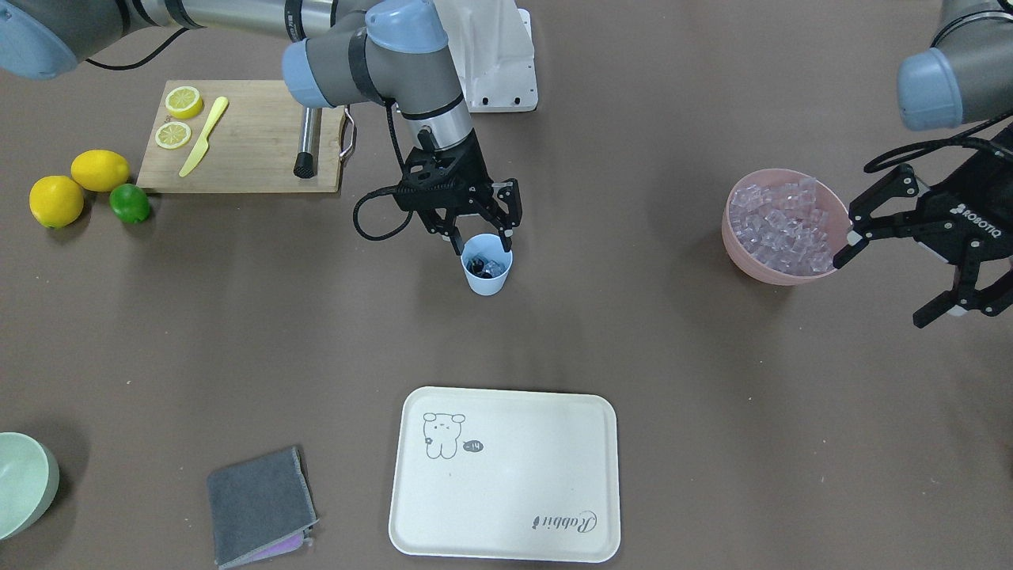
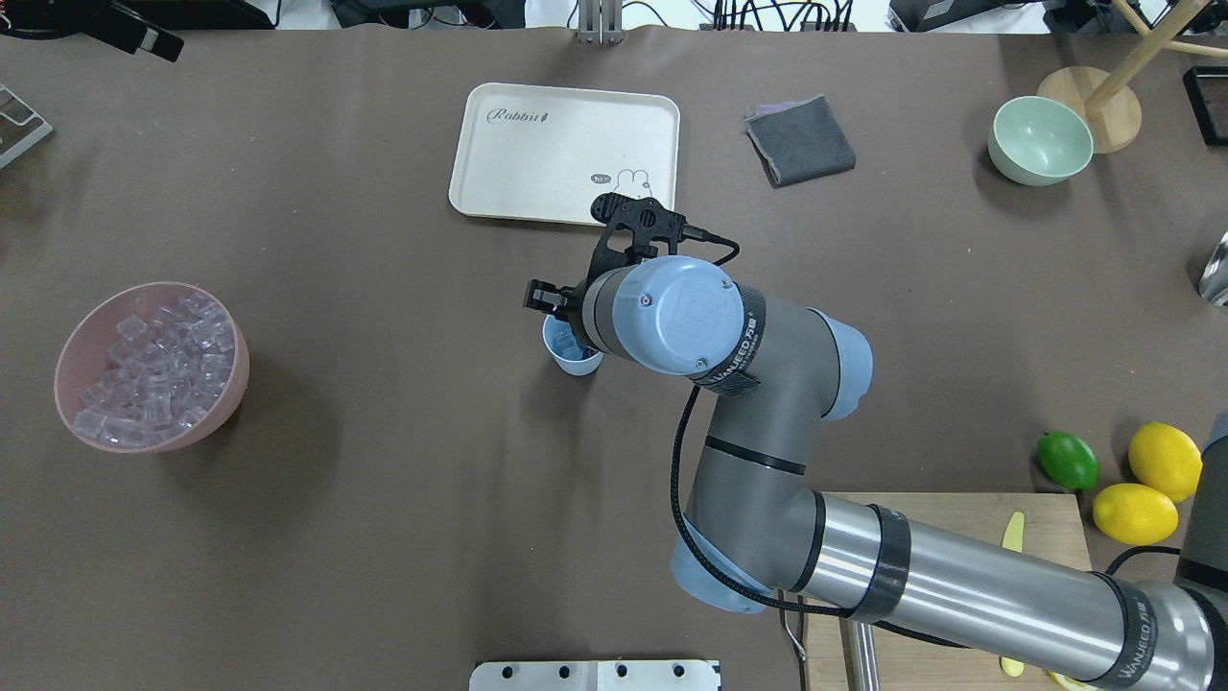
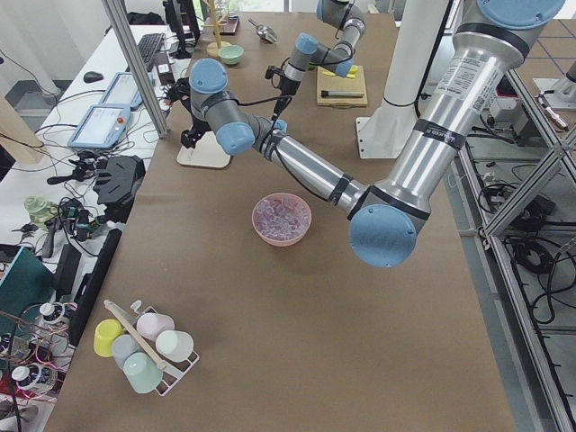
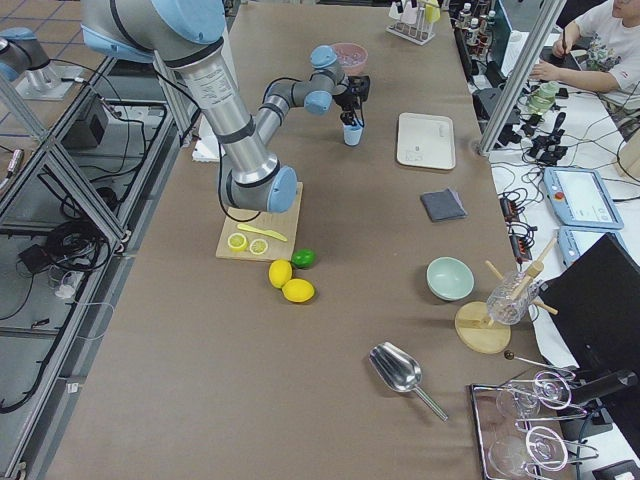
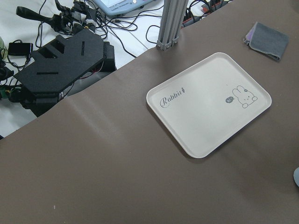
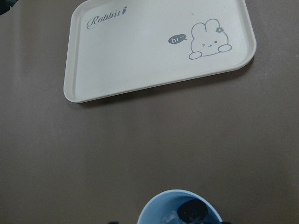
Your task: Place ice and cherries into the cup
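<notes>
Judging by the contents of the small light blue plastic cup point(image 1: 487, 283) at mid-table, looks all but done: clear ice cubes point(image 6: 170, 217) and dark round cherries point(image 6: 192, 211) already inside. Right gripper point(image 1: 482, 237) just over its rim, fingers spread, gripping nothing. Left gripper point(image 1: 880, 290) likewise agape and empty beside the pink round bowl point(image 1: 760, 273). Probably only withdrawing left.

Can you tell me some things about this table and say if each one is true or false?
1. The right tool hovers open above the blue cup. True.
2. The blue cup is empty. False: it has ice and something dark inside.
3. The pink bowl holds ice cubes. True.
4. The whole lemons sit on the tray. False: they lie beside the wooden board, far from the tray.
</notes>
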